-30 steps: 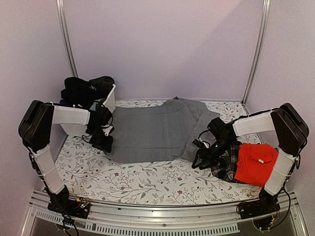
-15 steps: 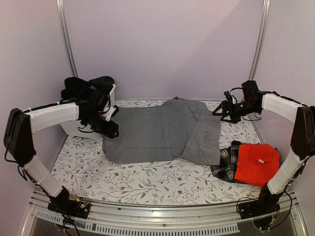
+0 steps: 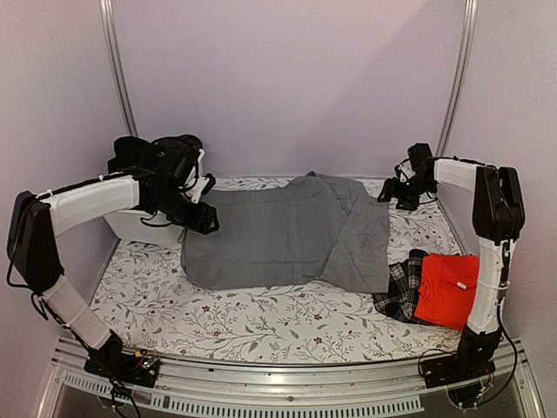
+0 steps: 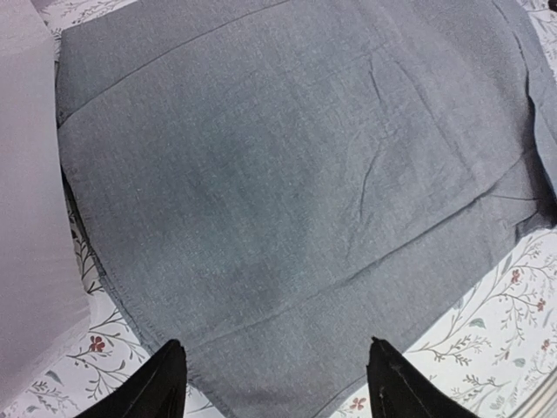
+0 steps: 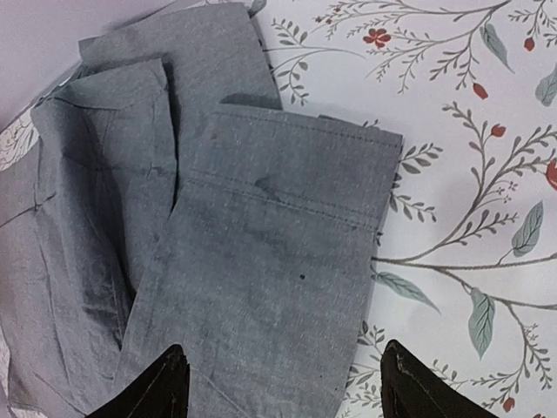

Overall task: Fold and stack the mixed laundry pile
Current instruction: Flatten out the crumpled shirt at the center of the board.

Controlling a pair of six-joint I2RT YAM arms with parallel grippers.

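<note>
Grey shirt [image 3: 287, 231] lay spread flat at the centre of the table [image 3: 261, 318].
Left gripper [image 3: 207, 223] at its 9 o'clock and right gripper [image 3: 385, 196] at 2 o'clock both hung with jaws apart, holding nothing.

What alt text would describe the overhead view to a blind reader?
A grey shirt lies spread on a floral table, left claw and right claw open near its ends. A red shirt rests on plaid cloth nearby.
</note>
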